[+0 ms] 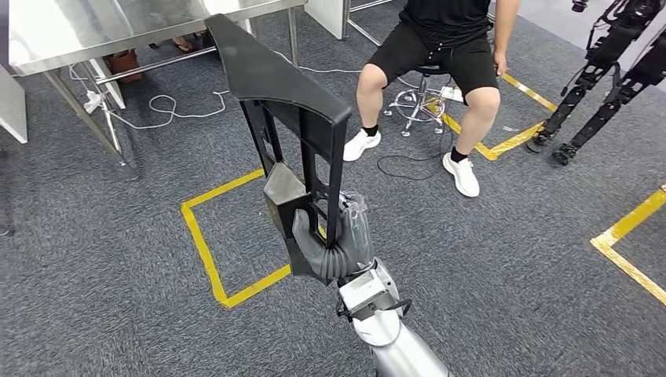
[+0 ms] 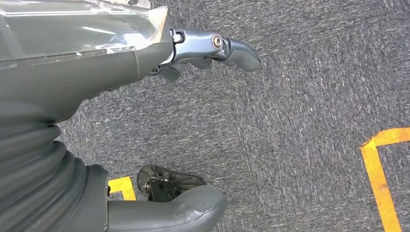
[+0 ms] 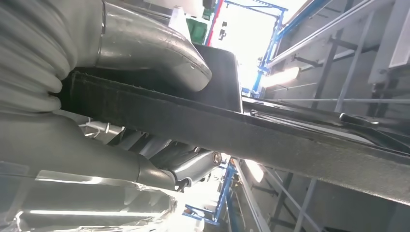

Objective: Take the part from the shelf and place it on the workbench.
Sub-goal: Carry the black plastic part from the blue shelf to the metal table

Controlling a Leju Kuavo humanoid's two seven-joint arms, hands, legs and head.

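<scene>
1. At the centre of the head view: our right hand (image 1: 334, 243) grips the part (image 1: 287, 118), a long black plastic frame held upright above the grey carpet, its wide end toward twelve o'clock. In the right wrist view the thumb and fingers (image 3: 159, 48) lie wrapped across one of its bars (image 3: 270, 140).
2. At eleven o'clock: the steel bench (image 1: 94, 27), well apart from the part; we judge the carry under way and the placing not yet done.
3. Left hand (image 2: 145, 121): holds nothing, fingers spread over the carpet.
4. At one o'clock: a seated person (image 1: 440, 55) on a stool, near our path; yellow floor tape (image 1: 204, 251) below the part.
5. Risks, as we judge them: the part is tall and held low down, so it could swing or twist in the grip; its upper end could strike the bench edge or its legs; the white cable (image 1: 169, 106) on the floor could catch a foot.
6. Writing: none that we can read.
</scene>
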